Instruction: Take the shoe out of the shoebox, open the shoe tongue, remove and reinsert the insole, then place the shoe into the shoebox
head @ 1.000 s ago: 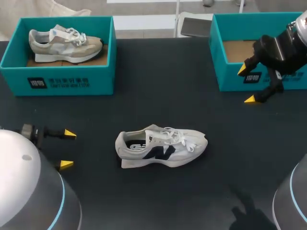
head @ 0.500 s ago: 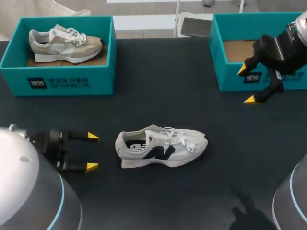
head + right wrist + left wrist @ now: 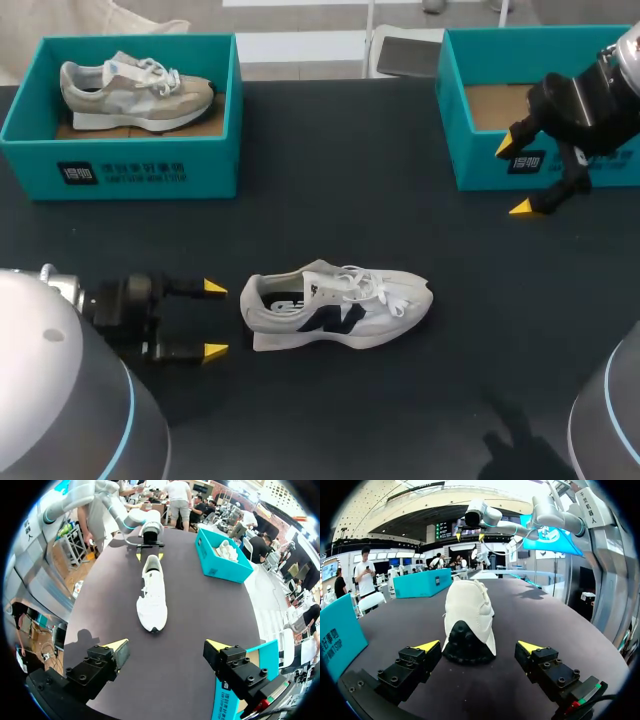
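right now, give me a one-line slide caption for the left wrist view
Open left pincer poised just short of the heel of the white lace-up sneaker resting on the dark table.

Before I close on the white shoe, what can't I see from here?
Insole: head view shows only a dark patch in the heel opening of the white shoe; the upper covers the rest.
Shoe opening: left wrist view faces only the heel end.
Right shoebox: head view's edge and the right tool cut it off.
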`<state>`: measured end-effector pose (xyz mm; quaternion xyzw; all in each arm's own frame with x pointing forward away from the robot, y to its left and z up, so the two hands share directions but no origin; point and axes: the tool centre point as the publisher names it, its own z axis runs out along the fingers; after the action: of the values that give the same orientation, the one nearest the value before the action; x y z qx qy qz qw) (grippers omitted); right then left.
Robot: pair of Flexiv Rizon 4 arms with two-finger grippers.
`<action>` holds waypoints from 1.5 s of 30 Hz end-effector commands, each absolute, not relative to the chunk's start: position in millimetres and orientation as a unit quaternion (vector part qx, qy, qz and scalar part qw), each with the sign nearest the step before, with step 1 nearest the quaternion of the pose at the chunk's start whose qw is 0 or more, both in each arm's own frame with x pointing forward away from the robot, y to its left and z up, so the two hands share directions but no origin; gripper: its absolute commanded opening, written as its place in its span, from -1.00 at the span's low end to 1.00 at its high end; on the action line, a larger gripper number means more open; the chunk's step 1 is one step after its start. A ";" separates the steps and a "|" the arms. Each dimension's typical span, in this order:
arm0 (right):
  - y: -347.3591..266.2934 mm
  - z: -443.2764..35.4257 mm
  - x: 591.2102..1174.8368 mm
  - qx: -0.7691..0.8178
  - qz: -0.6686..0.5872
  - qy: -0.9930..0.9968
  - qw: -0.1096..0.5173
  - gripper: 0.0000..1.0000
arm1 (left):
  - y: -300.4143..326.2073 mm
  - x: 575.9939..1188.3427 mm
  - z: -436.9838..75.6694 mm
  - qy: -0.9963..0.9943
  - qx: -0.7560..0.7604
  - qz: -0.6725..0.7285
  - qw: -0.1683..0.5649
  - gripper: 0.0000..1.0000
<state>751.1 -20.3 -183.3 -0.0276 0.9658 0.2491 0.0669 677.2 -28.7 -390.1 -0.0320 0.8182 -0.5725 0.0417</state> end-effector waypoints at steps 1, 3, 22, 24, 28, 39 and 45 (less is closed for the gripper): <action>-19.7 -183.7 751.4 -0.027 0.248 0.966 0.067 1.00 | -28.3 677.8 -391.0 0.818 -0.032 -0.573 0.041 1.00; -19.7 -183.7 751.4 -0.027 0.248 0.966 0.067 1.00 | -28.3 677.8 -391.0 0.818 -0.032 -0.573 0.041 1.00; -19.7 -183.7 751.4 -0.027 0.248 0.966 0.067 1.00 | -57.0 690.4 -393.8 0.821 -0.082 -0.563 0.049 1.00; -19.7 -183.7 751.4 -0.027 0.248 0.966 0.067 1.00 | -59.8 693.7 -394.8 0.822 -0.083 -0.562 0.046 1.00; -19.7 -183.7 751.4 -0.027 0.248 0.966 0.067 1.00 | -68.9 697.4 -397.8 0.829 -0.079 -0.553 0.028 1.00; -19.7 -183.7 751.4 -0.027 0.248 0.966 0.067 1.00 | -85.3 700.1 -402.1 0.833 -0.067 -0.548 0.029 1.00; -19.7 -183.7 751.4 -0.027 0.248 0.966 0.067 1.00 | -90.9 702.1 -405.8 0.835 -0.058 -0.547 0.025 1.00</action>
<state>751.1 -20.2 -183.3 -0.0276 0.9658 0.2491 0.0669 698.1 -86.6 -402.2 -0.0592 0.8337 -0.5483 0.0277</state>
